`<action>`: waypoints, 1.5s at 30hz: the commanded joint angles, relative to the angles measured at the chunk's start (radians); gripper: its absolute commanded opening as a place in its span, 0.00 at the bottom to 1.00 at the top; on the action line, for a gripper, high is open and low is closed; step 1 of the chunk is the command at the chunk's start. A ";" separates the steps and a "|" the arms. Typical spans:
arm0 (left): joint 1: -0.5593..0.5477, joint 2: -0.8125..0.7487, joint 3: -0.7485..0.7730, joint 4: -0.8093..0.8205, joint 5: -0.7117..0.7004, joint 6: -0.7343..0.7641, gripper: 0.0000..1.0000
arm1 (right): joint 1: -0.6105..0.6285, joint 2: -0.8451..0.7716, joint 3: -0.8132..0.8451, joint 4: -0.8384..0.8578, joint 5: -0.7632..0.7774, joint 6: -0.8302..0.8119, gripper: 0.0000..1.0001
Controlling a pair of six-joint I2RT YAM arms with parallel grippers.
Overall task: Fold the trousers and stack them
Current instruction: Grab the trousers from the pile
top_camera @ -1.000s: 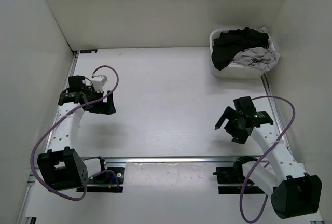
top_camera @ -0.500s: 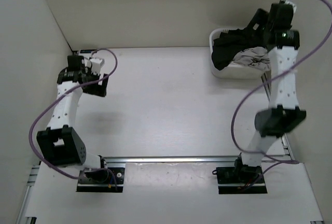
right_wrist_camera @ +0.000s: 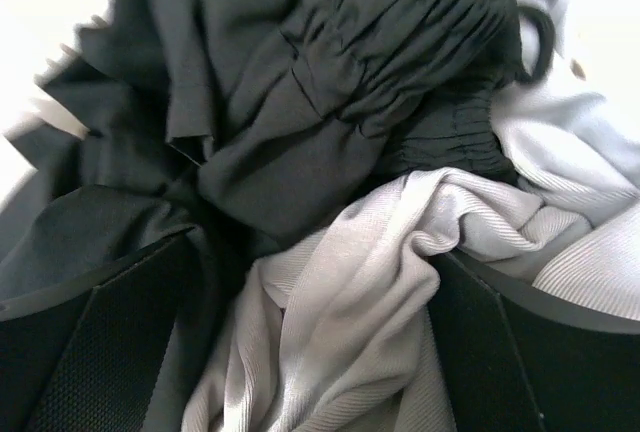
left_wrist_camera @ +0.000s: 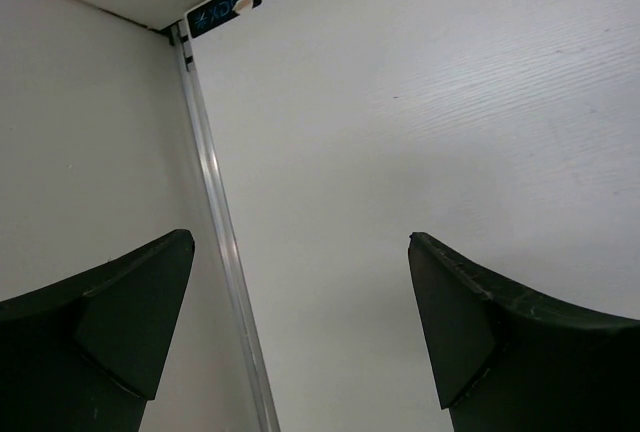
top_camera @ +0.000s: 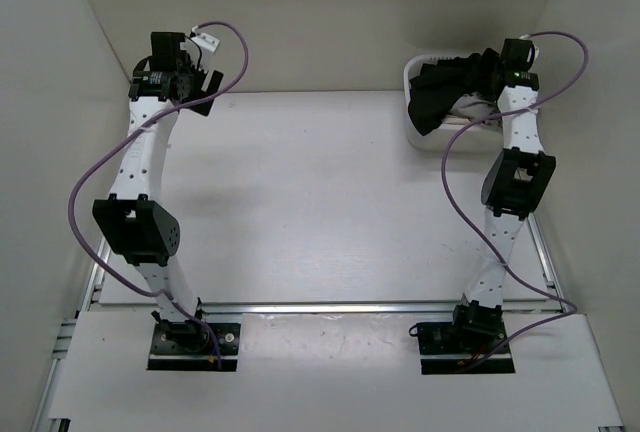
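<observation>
A white basket (top_camera: 415, 132) at the back right of the table holds crumpled trousers: a black pair (top_camera: 440, 87) (right_wrist_camera: 330, 62) and a light grey pair (right_wrist_camera: 400, 282). My right gripper (top_camera: 490, 67) (right_wrist_camera: 310, 292) is open, low over the basket, with its fingers to either side of a fold of the grey trousers. My left gripper (top_camera: 185, 82) (left_wrist_camera: 300, 332) is open and empty, raised above the table's back left corner.
White walls close in the table at the back and both sides. A metal rail (left_wrist_camera: 215, 232) runs along the left edge of the table. A small black label (left_wrist_camera: 225, 9) sits in the back left corner. Both arm bases (top_camera: 190, 337) stand on the near edge.
Both arms have reached out from near the front. The right gripper moved back to the basket and rose, and its fingers are now among the clothes. The left gripper moved to the back left corner.
</observation>
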 commanded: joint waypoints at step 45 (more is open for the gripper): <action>-0.049 0.075 -0.158 -0.004 -0.018 -0.030 0.97 | 0.054 0.048 0.101 0.427 0.197 -0.146 0.04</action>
